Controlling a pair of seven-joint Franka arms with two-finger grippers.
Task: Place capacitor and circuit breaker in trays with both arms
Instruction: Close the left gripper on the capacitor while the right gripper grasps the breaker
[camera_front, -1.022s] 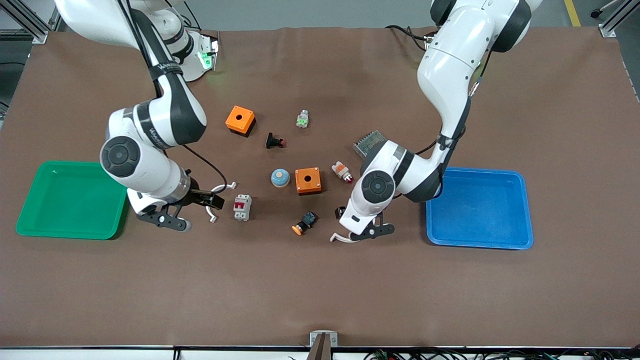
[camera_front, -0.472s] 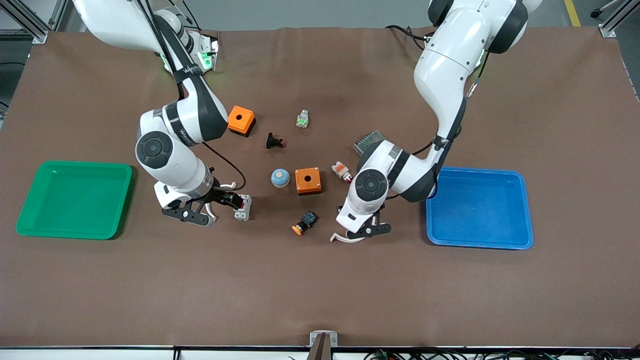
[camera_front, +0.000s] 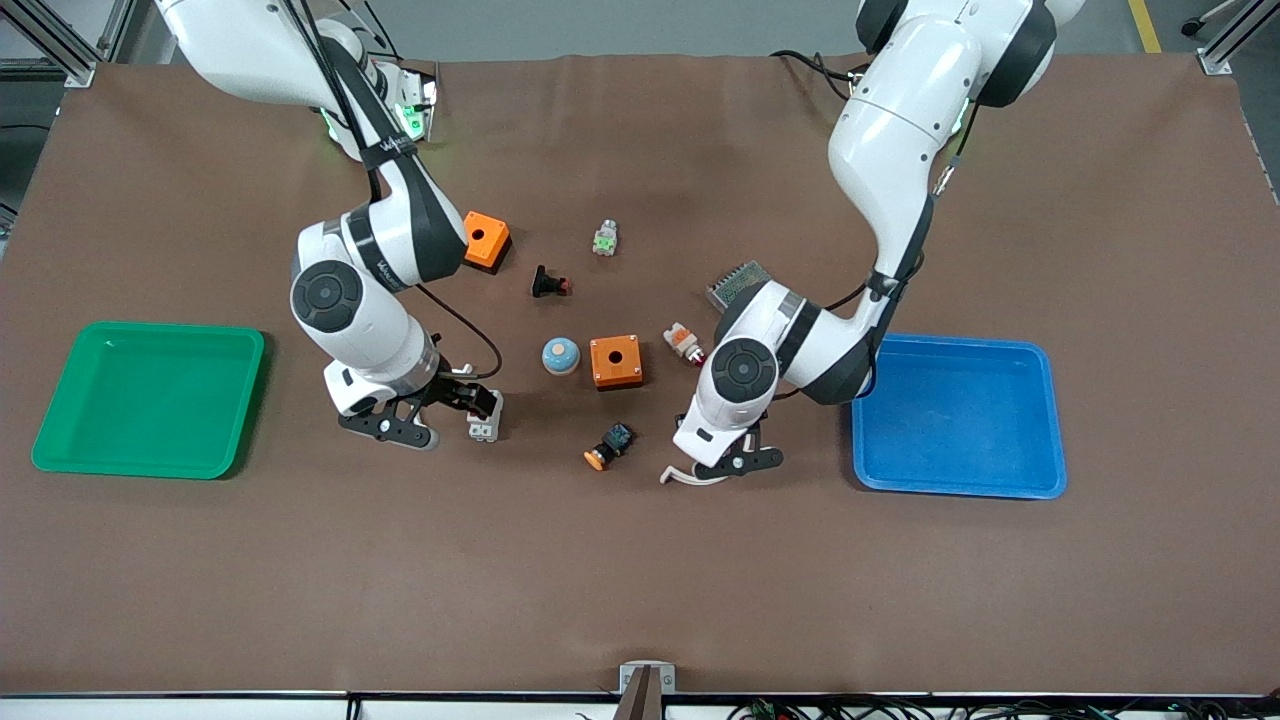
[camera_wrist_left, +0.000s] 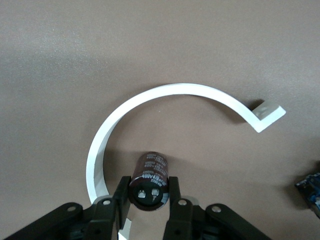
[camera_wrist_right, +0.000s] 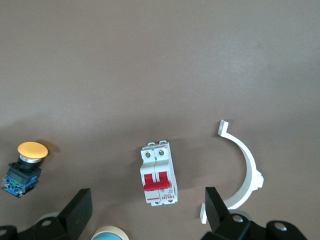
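Observation:
The capacitor (camera_wrist_left: 150, 177), a small dark shiny cylinder, lies on the brown mat with my left gripper (camera_wrist_left: 148, 200) shut on it. A curved white clip (camera_wrist_left: 150, 100) arcs around it. In the front view the left gripper (camera_front: 712, 462) is low at the mat between the orange-capped button and the blue tray, and the capacitor is hidden under the wrist. The circuit breaker (camera_wrist_right: 159, 173), white with red levers, lies flat on the mat (camera_front: 486, 420). My right gripper (camera_wrist_right: 148, 212) is open, its black fingers (camera_wrist_right: 75, 210) wide well above the breaker without touching it.
A green tray (camera_front: 60, 440) sits at the right arm's end, a blue tray (camera_front: 1050, 420) at the left arm's end. Between the arms lie two orange boxes (camera_front: 615, 362), a blue-domed button (camera_front: 561, 355), an orange-capped button (camera_front: 608, 447) and a white-orange part (camera_front: 684, 343).
The right arm has swung from beside the green tray over to the circuit breaker, its open fingers still well above it. The left gripper's fingers have shut on the capacitor.

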